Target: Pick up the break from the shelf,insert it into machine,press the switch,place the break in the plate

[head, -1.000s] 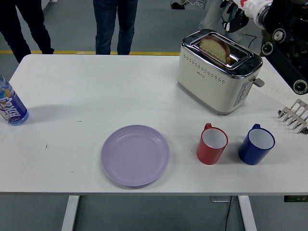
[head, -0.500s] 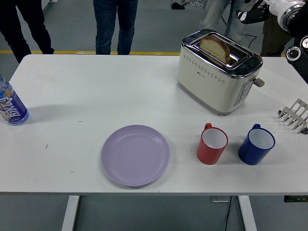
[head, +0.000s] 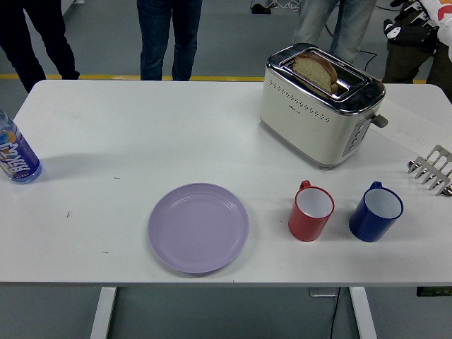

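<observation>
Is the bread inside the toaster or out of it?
Inside: the bread stands in a slot of the toaster, its top showing above the rim.

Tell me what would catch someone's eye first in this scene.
Most striking is the cream toaster at the table's far right, with a bread slice sticking up from one slot. Near the front edge lie an empty lilac plate and, to its right, a red mug and a blue mug side by side. The right hand shows only at the top right corner, away from the toaster.
</observation>
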Robot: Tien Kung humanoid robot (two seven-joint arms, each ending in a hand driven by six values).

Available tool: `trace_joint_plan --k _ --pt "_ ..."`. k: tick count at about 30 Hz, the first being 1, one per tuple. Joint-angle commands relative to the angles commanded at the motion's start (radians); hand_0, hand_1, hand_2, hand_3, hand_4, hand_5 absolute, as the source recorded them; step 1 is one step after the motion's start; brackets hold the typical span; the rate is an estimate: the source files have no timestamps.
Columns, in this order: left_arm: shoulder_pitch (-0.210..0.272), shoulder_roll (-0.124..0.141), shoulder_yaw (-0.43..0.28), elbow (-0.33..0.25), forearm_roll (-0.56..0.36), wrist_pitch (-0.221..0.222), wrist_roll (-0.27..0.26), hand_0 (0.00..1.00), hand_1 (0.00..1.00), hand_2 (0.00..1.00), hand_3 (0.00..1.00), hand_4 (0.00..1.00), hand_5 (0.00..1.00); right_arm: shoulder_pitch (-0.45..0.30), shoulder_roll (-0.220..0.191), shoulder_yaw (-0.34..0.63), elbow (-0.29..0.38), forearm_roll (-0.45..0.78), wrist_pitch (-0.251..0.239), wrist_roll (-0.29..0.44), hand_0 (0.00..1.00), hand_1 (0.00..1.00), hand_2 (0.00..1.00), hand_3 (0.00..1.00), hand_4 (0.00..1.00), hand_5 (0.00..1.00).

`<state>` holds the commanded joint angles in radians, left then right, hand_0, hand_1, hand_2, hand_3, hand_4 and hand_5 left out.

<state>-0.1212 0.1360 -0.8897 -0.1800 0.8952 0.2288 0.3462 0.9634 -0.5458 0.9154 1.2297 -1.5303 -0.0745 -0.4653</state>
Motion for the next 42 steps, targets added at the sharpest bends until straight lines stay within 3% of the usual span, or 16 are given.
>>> trace_joint_plan --k 18,42 --pt "0.005 -0.004 -0.008 0.000 0.004 0.000 0.000 0.632 0.482 0.453 0.538 0.334 0.801 -0.153 -0.052 0.096 0.082 0.013 -0.036 0.009 0.354 0.351 0.517 0.776 0.503 0.388" --pt "0.024 -0.011 -0.027 0.000 0.036 -0.006 0.005 0.631 0.486 0.459 0.538 0.330 0.804 -0.352 -0.059 0.171 0.141 0.055 -0.091 0.042 0.329 0.301 0.489 0.774 0.498 0.394"
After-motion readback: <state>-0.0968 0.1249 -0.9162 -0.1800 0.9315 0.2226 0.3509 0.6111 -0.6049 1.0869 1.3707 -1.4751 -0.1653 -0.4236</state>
